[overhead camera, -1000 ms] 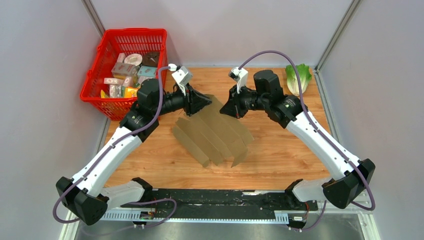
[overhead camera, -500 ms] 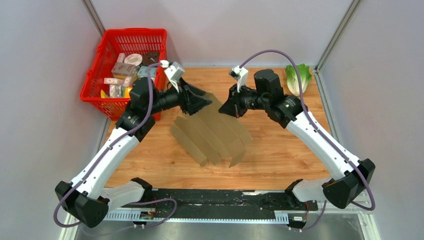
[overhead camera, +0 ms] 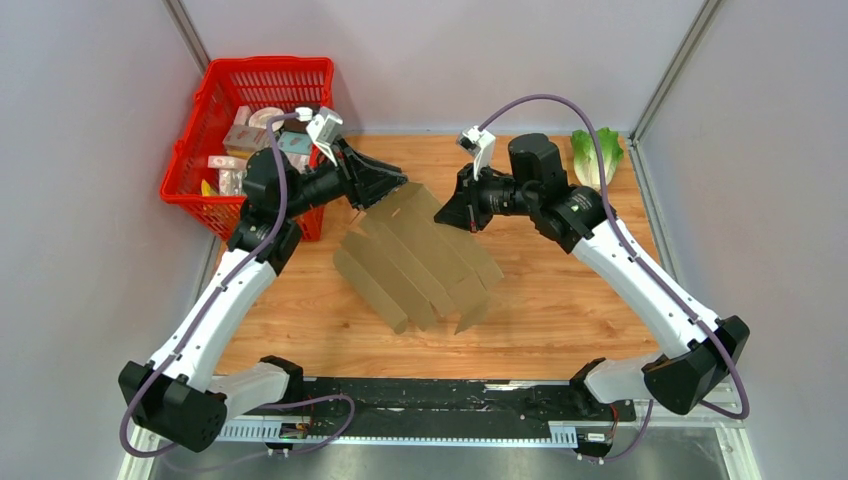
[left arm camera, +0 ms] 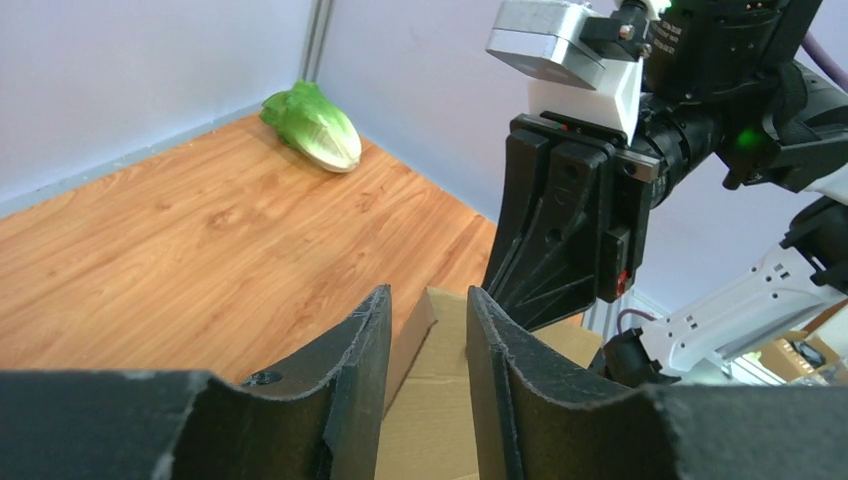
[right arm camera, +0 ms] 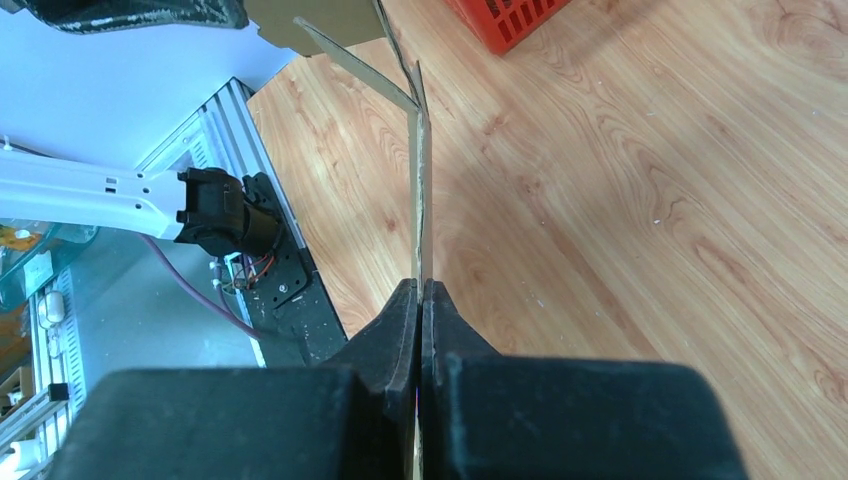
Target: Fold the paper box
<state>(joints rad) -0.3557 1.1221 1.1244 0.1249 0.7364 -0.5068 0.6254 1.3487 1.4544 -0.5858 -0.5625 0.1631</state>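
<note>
**Sam:** What is the right claw doing?

**Mia:** Its two fingers are squeezed tight on the thin edge of the paper box. It has the brown card pinched.

**Sam:** And the left claw?

**Mia:** Its fingers are apart, with a gap. A bit of the box's edge shows in that gap. I can't tell if the fingers touch it.

**Sam:** Are the two claws close?

**Mia:** Yes. They face each other, near together, at the far end of the card.

**Sam:** Where is the box?

**Mia:** Over the middle of the wooden table. It is a flat sheet with flaps, not a real box yet. The far end is up by the claws. The flaps at the other end point to where the arms are bolted on.

**Sam:** What else is there?

**Mia:** A red basket full of little packs sits at the far left corner, beside the left arm. A green lettuce lies at the far right corner, well apart from the card.
</note>
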